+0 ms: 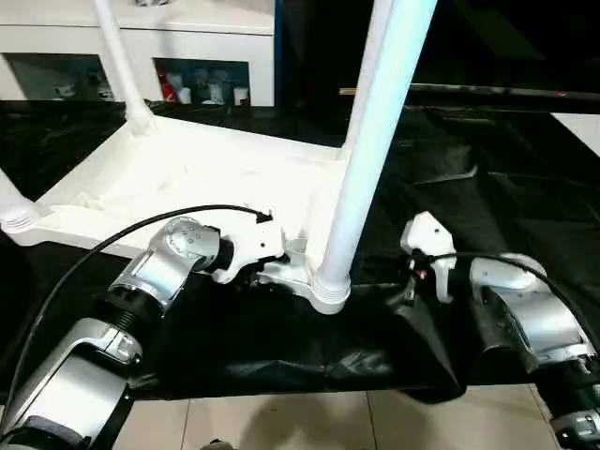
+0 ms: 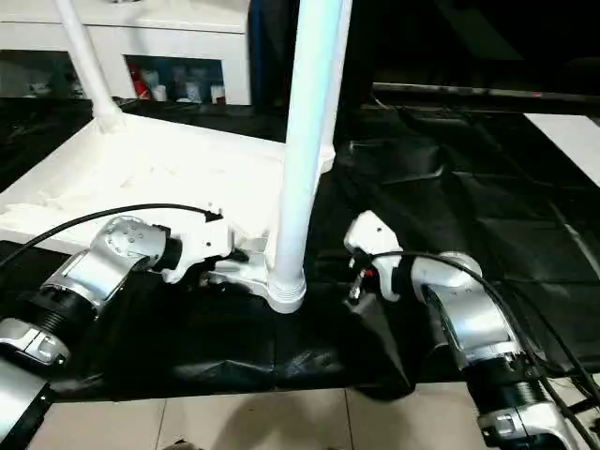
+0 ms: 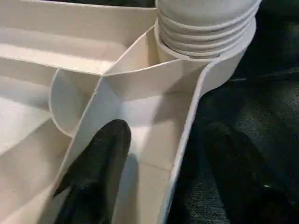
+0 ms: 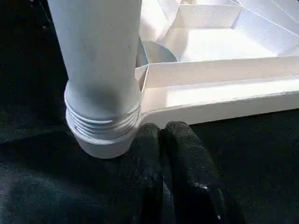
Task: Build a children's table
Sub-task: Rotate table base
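The left claw (image 3: 159,172) straddles the near rim of the upturned children's table (image 1: 187,178), one black finger (image 3: 100,158) inside the ribbed underside, the other outside over the black cloth; it does not pinch the rim yet. The right claw (image 4: 170,154), fingers pressed together, sits just beside the corner socket (image 4: 105,140). There a white leg (image 1: 375,131) stands upright at frame centre, on the black-draped worktop (image 1: 487,197).

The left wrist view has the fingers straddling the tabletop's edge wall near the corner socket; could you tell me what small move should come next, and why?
Probably close the left gripper on the tabletop's edge wall. One finger sits inside the ribbed underside, the other outside over the black cloth, the wall between them ungripped. The leg stands in the corner socket, so holding the top would steady it.
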